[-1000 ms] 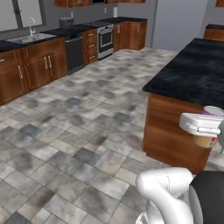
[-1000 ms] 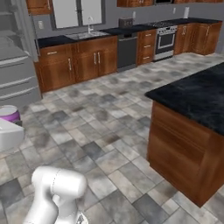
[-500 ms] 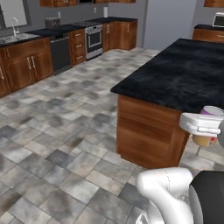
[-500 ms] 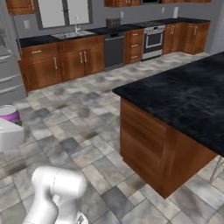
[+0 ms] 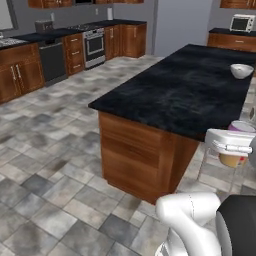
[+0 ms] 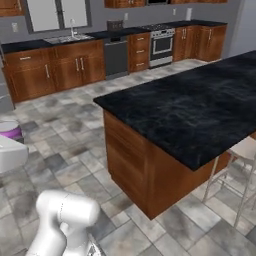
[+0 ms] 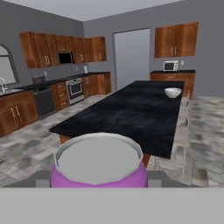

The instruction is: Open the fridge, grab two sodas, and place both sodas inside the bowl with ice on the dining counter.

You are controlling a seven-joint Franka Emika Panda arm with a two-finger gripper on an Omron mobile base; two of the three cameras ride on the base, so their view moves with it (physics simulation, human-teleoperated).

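My gripper [image 5: 233, 150] is shut on a soda [image 5: 234, 159], a can with a purple top and an orange lower part, held upright at the right edge of the left base view. The right base view has the purple can top [image 6: 10, 131] above the white hand [image 6: 10, 152] at the left edge. In the hand view the can's silver lid [image 7: 99, 158] sits between the fingertips. Ahead stretches the dining counter [image 5: 185, 92], a black marble top on a wood base. The white bowl [image 5: 241, 71] stands near its far end, also the bowl [image 7: 173, 92] in the hand view; its contents are too small to make out.
Wood cabinets with a stove [image 5: 94, 44] and a dishwasher [image 6: 116, 57] line the far wall past a wide tiled floor. A stool [image 6: 242, 155] stands at the counter's right side. A microwave [image 5: 242, 23] sits on a back counter.
The base has driven sideways to the right, so both base views shifted: the dining counter has come closer and centred, and the bowl has come into view. The can stays in the gripper.
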